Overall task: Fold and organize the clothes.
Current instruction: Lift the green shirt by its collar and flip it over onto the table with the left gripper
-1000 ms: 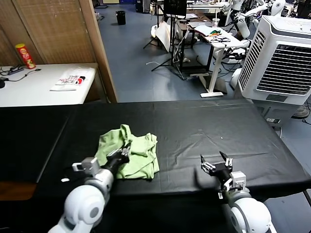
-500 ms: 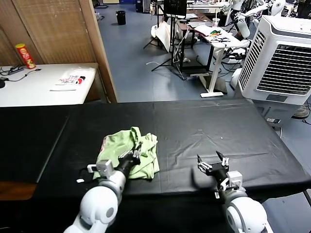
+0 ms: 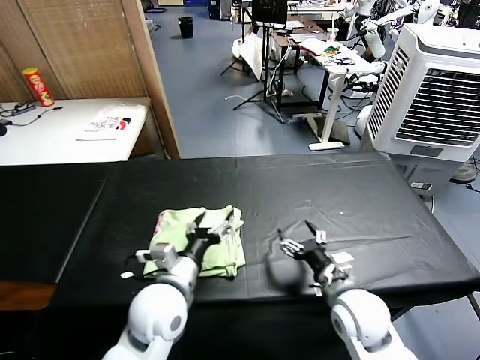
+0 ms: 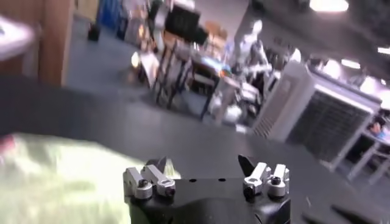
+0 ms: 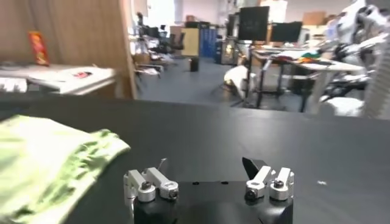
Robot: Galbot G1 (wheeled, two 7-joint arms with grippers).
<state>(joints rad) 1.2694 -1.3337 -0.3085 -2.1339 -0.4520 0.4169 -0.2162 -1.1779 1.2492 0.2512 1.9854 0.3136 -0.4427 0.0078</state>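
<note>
Nearest the robot's body, the left gripper (image 3: 212, 227) is held just over the near right part of the shirt (image 3: 196, 251), its jaws spread and nothing pinched between them; in the left wrist view the same gripper (image 4: 204, 167) is seen with the pale green cloth (image 4: 55, 182) spreading to one side beneath it. The right gripper (image 3: 298, 238) is poised over bare black surface (image 3: 360, 217) just beside the shirt's right edge, its jaws likewise spread and empty, and in the right wrist view (image 5: 207, 165) the bunched hem of the shirt (image 5: 58, 161) is seen lying off to the left of it. The shirt is lying near the front edge of the surface, left of centre, as a rumpled half-folded bundle with a patch of red-and-white print showing at its left end. The step in hand is judged to be the taking of fresh holds for another fold. It would be done well if two opposite edges were pinched low, through all layers, and lifted together, so that the bundle is not dragged or twisted. Farther off, a white table (image 3: 45, 139) bearing a red can (image 3: 38, 86) is left alone.
</note>
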